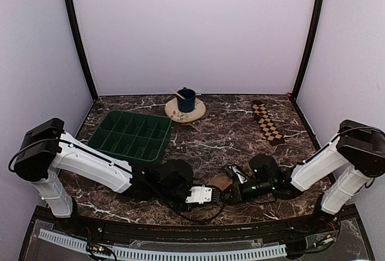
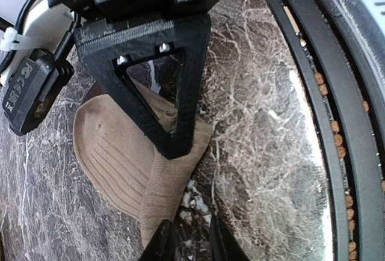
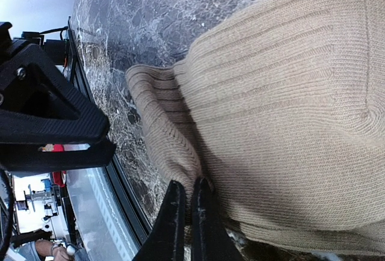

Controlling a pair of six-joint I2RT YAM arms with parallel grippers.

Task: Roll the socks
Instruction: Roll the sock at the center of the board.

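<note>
Marble tabletop (image 1: 222,135) bears tan sock (image 2: 120,165); lilac walls (image 1: 192,32).

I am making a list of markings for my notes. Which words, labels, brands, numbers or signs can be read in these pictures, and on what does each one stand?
Black plug, left wrist view: pale raised letters along its side, too blurred to read with certainty.
Plate under the blue mug: a small painted motif, too small to tell whether it is writing.
No other text shows.
</note>
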